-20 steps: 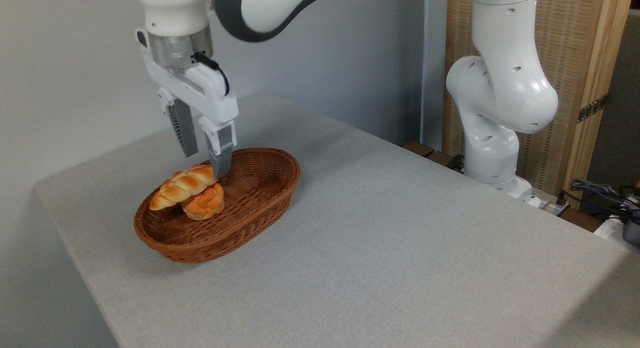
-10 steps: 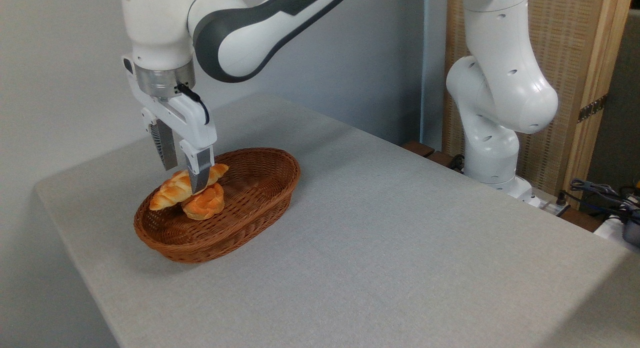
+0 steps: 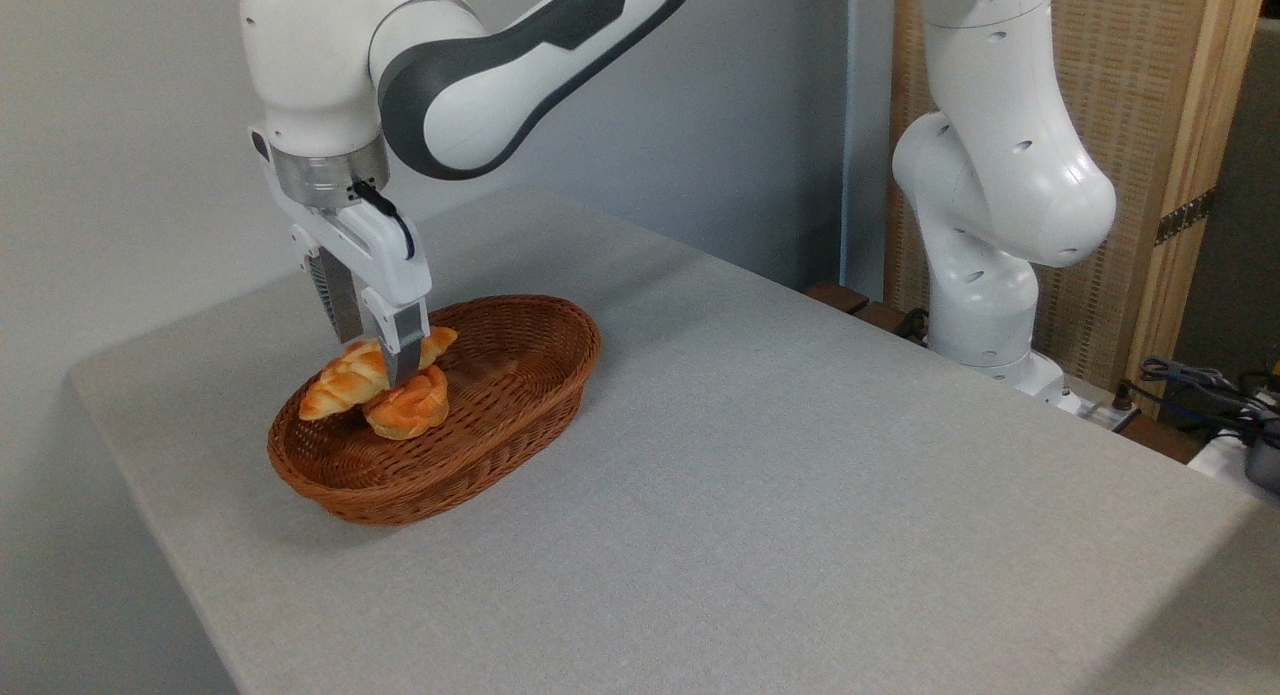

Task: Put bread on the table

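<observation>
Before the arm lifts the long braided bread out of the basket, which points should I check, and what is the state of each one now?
1. Jaws stand on either side of the bread: ok.
2. Jaws fully shut on it: not ok, they are still open.
3. Gripper is at the loaf near its middle: ok.
4. Round bun free of the loaf: not ok, the loaf rests on it.
5. Basket rim clear of the gripper: ok.
6. Bare table for placing: ok.

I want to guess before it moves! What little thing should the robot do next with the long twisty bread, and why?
Probably close the gripper, then lift straight up. The gripper is still open around the braided loaf, which lies across the round bun inside the wicker basket. Rising first should clear the rim before heading to the table.
</observation>
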Motion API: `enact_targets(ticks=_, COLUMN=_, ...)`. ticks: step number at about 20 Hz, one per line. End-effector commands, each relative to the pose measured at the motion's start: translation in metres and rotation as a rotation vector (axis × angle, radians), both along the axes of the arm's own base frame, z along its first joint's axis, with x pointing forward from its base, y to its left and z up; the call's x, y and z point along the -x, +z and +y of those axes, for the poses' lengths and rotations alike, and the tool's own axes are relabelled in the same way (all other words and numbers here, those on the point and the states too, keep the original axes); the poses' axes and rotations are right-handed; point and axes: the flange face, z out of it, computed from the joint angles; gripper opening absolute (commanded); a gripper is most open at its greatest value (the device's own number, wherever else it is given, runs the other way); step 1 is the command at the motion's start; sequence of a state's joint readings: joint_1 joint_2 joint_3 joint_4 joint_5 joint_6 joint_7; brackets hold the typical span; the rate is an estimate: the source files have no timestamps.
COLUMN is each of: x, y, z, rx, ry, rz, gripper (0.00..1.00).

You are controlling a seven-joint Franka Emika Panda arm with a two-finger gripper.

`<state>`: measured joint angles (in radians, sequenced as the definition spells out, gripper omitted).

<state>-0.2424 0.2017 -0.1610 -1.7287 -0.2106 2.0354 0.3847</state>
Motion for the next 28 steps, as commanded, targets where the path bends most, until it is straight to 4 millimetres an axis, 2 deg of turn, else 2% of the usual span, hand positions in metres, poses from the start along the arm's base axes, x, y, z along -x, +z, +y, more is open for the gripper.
enact_targets(ticks=1, x=-0.0032, y=-0.0034, z=-0.0026, rx=0.002, ry=0.005, rz=-0.004, gripper=1.0)
enact_targets(ticks=8, x=0.0003, y=-0.0059, z=-0.0118, rx=0.003, ry=-0.013, rz=0.001, gripper=0.99)
enact_targets(ticks=9, x=0.0003, y=-0.0051, z=-0.0112, rx=-0.007, ry=-0.018, rz=-0.006, gripper=0.89)
enact_targets(ticks=10, x=0.0004, y=-0.0053, z=-0.0113, rx=-0.019, ry=-0.025, rz=-0.011, gripper=0.83)
enact_targets(ticks=11, x=0.0, y=-0.0055, z=-0.0101, rx=-0.038, ry=-0.032, rz=-0.019, gripper=0.7)
enact_targets(ticks=12, x=-0.0003, y=-0.0065, z=-0.01, rx=-0.043, ry=-0.033, rz=-0.02, gripper=0.62)
enact_targets(ticks=13, x=-0.0005, y=-0.0075, z=-0.01, rx=-0.043, ry=-0.032, rz=-0.018, gripper=0.48)
enact_targets(ticks=14, x=-0.0007, y=-0.0084, z=-0.01, rx=-0.043, ry=-0.032, rz=-0.016, gripper=0.45)
enact_targets(ticks=28, x=0.0001, y=-0.0066, z=-0.0118, rx=-0.039, ry=-0.034, rz=-0.018, gripper=0.42)
